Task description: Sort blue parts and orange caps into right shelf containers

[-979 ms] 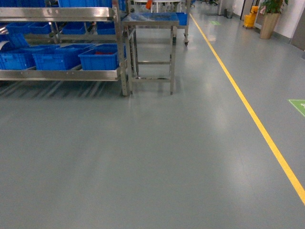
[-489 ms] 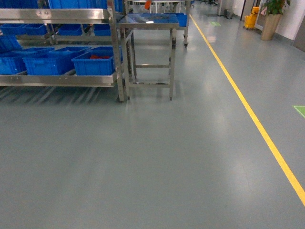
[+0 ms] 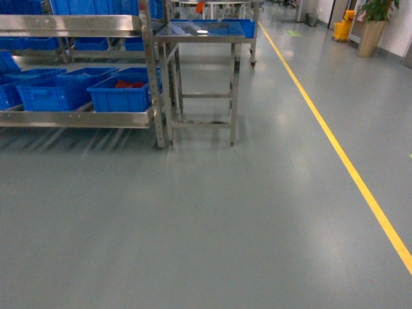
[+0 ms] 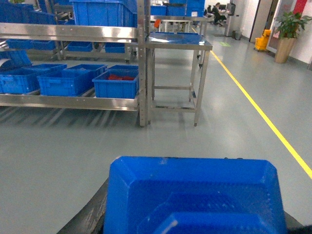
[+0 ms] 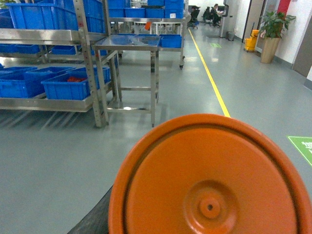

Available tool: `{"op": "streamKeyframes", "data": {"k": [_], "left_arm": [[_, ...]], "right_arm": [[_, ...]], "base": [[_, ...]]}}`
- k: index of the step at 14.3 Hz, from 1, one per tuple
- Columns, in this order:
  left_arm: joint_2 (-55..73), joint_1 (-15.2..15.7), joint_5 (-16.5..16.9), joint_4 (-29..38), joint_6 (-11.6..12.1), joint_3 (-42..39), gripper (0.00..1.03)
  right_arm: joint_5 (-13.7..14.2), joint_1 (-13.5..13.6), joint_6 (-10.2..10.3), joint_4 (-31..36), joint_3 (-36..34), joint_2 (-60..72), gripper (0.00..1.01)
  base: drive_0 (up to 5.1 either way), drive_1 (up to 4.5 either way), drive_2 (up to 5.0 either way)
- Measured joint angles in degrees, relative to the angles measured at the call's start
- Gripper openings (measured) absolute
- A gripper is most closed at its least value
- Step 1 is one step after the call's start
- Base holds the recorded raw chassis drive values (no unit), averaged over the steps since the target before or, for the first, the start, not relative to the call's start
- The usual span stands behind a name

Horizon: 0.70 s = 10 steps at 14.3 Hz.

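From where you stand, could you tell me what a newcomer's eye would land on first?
The orange cap fills the foreground of the right wrist view, and the blue part does the same in the left wrist view. Beyond them, blue crates line the steel shelf on the left, next to a steel table. A yellow line runs down the grey floor on the right.

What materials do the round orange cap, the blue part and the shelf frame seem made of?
Round orange cap: probably moulded plastic, smooth, slightly glossy, with concentric rings. Blue part: probably plastic, finely textured, with bevelled edges. Shelf frame: metal, likely stainless steel, with a brushed silver sheen.
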<state>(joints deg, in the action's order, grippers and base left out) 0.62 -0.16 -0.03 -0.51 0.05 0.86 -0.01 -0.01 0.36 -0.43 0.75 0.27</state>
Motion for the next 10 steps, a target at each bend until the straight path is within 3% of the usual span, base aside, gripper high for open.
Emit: {"op": "streamKeyframes", "data": {"k": [10], "left_arm": [[0.0, 0.0, 0.0, 0.0, 0.0, 0.0, 0.44]], "right_arm": [[0.0, 0.0, 0.0, 0.0, 0.0, 0.0, 0.45]], "base": [[0.0, 4.25, -4.3]]}}
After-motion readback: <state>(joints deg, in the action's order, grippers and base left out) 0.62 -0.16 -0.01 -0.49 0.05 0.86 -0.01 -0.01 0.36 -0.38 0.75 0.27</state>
